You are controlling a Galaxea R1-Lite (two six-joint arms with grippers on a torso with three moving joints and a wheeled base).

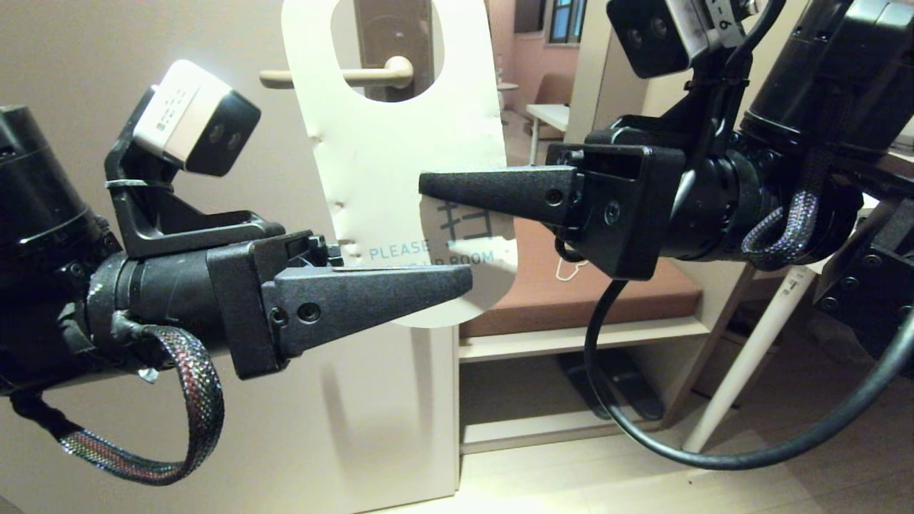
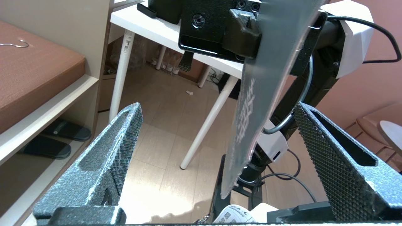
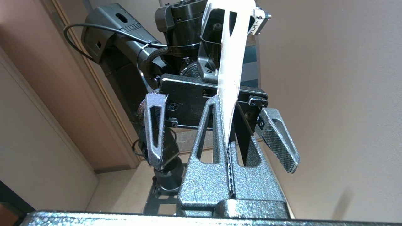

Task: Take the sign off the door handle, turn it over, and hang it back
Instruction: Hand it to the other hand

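While the right gripper (image 1: 428, 187) clamps its two black textured fingers tight on the flat oblong card sign (image 1: 400, 185), it reaches in from the right side of the head view and pinches the card's right edge, roughly at mid-height. In the right wrist view the right gripper (image 3: 226, 131) is closed with the thin white edge of the sign (image 3: 233, 62) caught between its fingers.

The sign hangs upright in the air with its white face toward the head camera (pale blue lettering reads "PLEASE" and "ROOM", partly hidden). Its large hole near the top frames the slim cream-beige lever door handle (image 1: 343, 74) on the door behind; whether the card touches the handle cannot be told.

The left gripper (image 1: 468, 280) comes in from the left, lower than the right one, with its fingers spread wide. In the left wrist view the left gripper (image 2: 216, 125) stands apart on either side of the sign's dark face (image 2: 254, 103), which passes between the fingers, nearer to one, touching neither.

Behind lie a pale beige door (image 1: 214, 400), a brown cushioned bench (image 1: 607, 293) with a thin white wire hanger (image 1: 570, 270) on it, and dark slippers (image 2: 56, 139) on the shelf below.
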